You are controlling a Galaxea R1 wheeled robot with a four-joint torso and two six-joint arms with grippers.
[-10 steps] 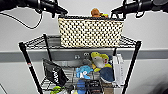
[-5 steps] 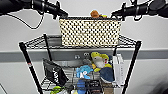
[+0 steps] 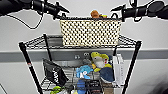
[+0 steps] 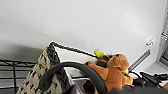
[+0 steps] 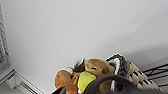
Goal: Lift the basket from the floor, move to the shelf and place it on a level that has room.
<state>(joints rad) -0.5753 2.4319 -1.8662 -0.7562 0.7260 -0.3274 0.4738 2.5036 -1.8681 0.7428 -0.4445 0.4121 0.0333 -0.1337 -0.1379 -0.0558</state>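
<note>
Basket (image 3: 90, 32) on shelf (image 3: 35, 43) top level (image 3: 127, 41); plush toy (image 3: 95, 13) inside.

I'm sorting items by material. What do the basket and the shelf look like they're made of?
The basket: apparently woven cream fibre or cord, matte, with an open weave pattern and dark braided rim. The shelf: likely black coated metal wire, judging by its thin posts and grid tiers.

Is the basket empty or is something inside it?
Not empty. A brown plush toy sticks up out of the basket, with something yellow-green beside it.

Prob. a storeroom/lab: wire shelf (image 3: 130, 62) w/ plush toys (image 3: 100, 61), plain white wall (image 3: 82, 10).
</note>
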